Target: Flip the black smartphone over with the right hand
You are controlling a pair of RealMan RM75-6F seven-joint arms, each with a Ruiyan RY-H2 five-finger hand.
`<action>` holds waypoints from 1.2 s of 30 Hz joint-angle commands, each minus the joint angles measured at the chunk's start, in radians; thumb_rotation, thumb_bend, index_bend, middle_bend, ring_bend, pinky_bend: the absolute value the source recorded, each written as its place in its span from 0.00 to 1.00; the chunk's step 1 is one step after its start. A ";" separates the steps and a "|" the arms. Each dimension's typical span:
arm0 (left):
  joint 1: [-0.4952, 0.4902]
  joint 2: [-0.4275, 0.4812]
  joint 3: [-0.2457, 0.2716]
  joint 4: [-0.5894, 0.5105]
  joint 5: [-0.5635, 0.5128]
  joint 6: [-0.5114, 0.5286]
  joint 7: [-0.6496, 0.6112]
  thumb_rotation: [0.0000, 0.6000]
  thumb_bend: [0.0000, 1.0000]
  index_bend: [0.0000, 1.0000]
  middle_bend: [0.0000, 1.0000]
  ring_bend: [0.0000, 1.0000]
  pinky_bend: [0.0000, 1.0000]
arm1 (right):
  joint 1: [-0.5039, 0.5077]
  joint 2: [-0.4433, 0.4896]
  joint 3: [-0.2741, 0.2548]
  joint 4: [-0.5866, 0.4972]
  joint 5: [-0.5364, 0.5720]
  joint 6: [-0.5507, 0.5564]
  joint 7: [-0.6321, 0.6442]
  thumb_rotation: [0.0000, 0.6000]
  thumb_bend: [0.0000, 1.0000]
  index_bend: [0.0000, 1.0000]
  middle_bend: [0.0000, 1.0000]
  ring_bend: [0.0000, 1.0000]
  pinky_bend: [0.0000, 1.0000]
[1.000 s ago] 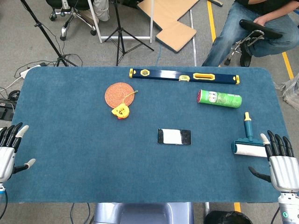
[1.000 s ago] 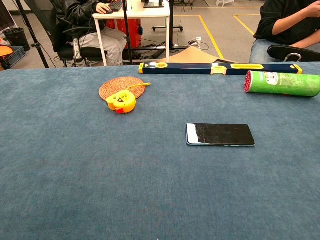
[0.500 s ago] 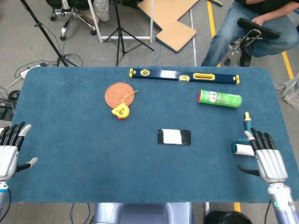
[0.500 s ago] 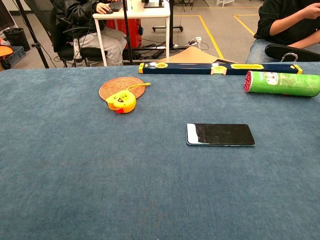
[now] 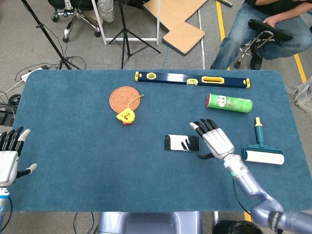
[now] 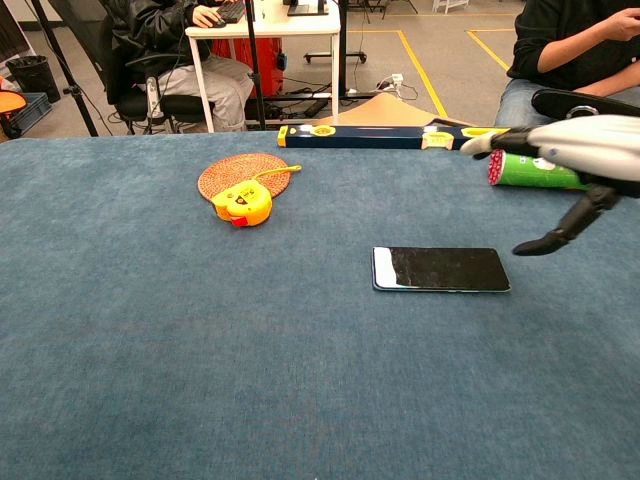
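The black smartphone [image 5: 181,143] [image 6: 441,269] lies flat on the blue table, screen up, its glass reflecting light. My right hand [image 5: 214,139] [image 6: 575,160] hovers open just right of the phone's right end, palm down and fingers spread; in the chest view it hangs above the table with its thumb pointing down toward the phone's right edge, not touching it. At the table's near left edge my left hand [image 5: 9,156] hovers open and holds nothing; the chest view does not show it.
A yellow tape measure [image 5: 125,116] lies beside a round woven coaster [image 5: 125,98]. A long spirit level [image 5: 192,79] runs along the far side. A green canister [image 5: 229,103] and a lint roller [image 5: 262,148] lie to the right. A seated person [image 5: 273,24] is beyond the table.
My right hand has swept left from the table's near right corner, past the lint roller, to just beside the phone's right end. The phone and the left hand have stayed put.
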 commanded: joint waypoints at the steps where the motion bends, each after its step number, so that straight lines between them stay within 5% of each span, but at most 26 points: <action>1: -0.003 -0.011 -0.006 0.009 -0.019 -0.008 0.016 1.00 0.00 0.00 0.00 0.00 0.00 | 0.061 -0.091 0.002 0.094 0.033 -0.053 -0.065 1.00 0.10 0.08 0.11 0.01 0.13; 12: -0.013 -0.020 -0.014 0.016 -0.051 -0.033 0.030 1.00 0.00 0.00 0.00 0.00 0.00 | 0.104 -0.266 -0.053 0.295 0.029 -0.031 -0.131 1.00 0.14 0.12 0.16 0.06 0.14; 23: -0.016 -0.020 -0.013 0.010 -0.048 -0.031 0.035 1.00 0.00 0.00 0.00 0.00 0.00 | 0.120 -0.323 -0.097 0.375 -0.003 -0.013 -0.158 1.00 0.16 0.14 0.18 0.07 0.19; 36: -0.020 -0.023 -0.013 0.013 -0.059 -0.040 0.042 1.00 0.00 0.00 0.00 0.00 0.00 | 0.143 -0.375 -0.088 0.458 0.014 -0.018 -0.146 1.00 0.18 0.16 0.20 0.09 0.23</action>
